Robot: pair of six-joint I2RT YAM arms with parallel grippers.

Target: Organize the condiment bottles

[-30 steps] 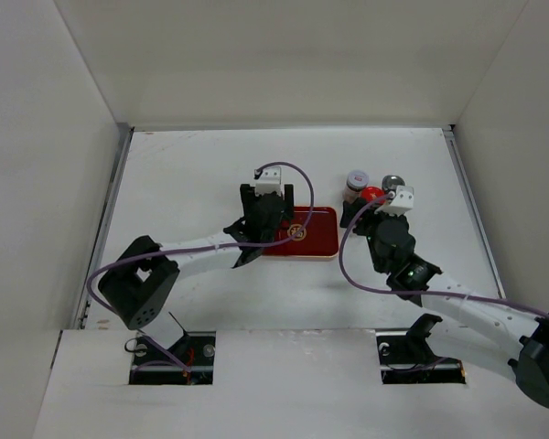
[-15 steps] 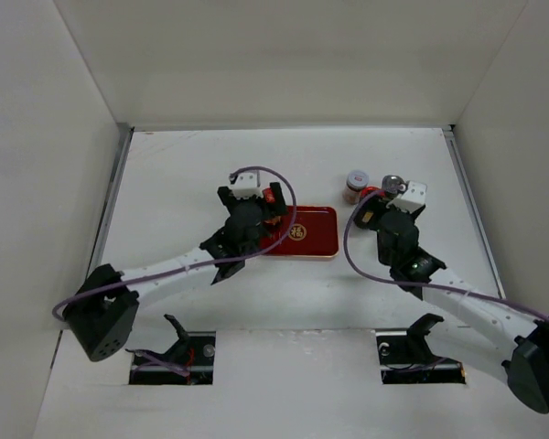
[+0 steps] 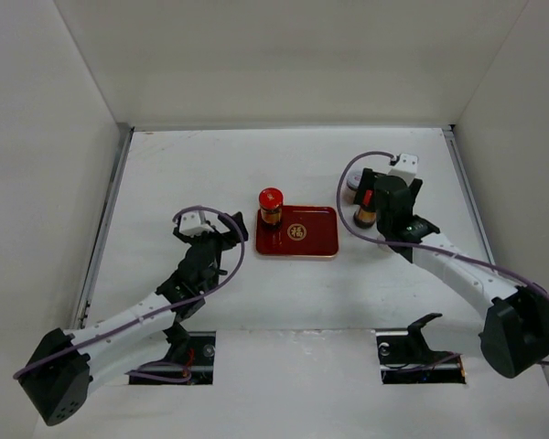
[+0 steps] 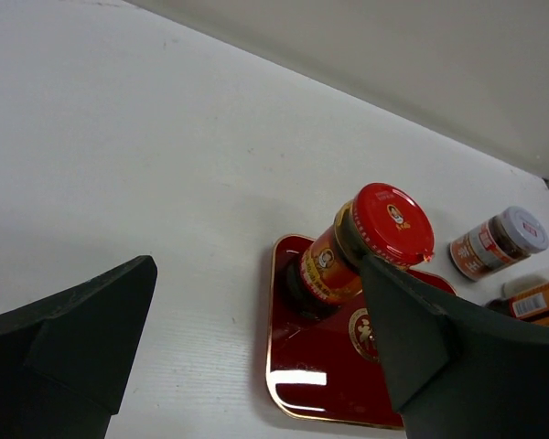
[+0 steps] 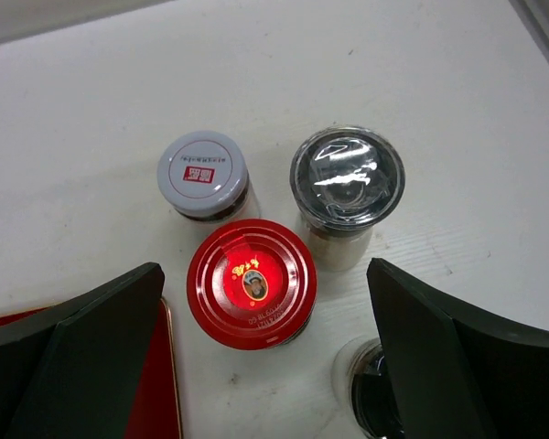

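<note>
Left jaws hang wide and empty nearby, one red-capped bottle [image 3: 271, 207] upright on the tray [image 3: 320, 240] — beyond, right jaws gape empty over the second red cap [image 5: 252, 282], and should straddle it squarely, clear of its neighbours [image 5: 202, 172].

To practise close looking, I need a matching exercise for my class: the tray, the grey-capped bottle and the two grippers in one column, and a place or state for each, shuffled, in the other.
Column 1
1. tray
2. grey-capped bottle
3. left gripper
4. right gripper

Column 2
A. open, above the off-tray red bottle
B. open, left of the tray, holding nothing
C. bears the on-tray red bottle
D. on the table, beside the dark-lidded bottle

Pairs: 1-C, 2-D, 3-B, 4-A
</note>
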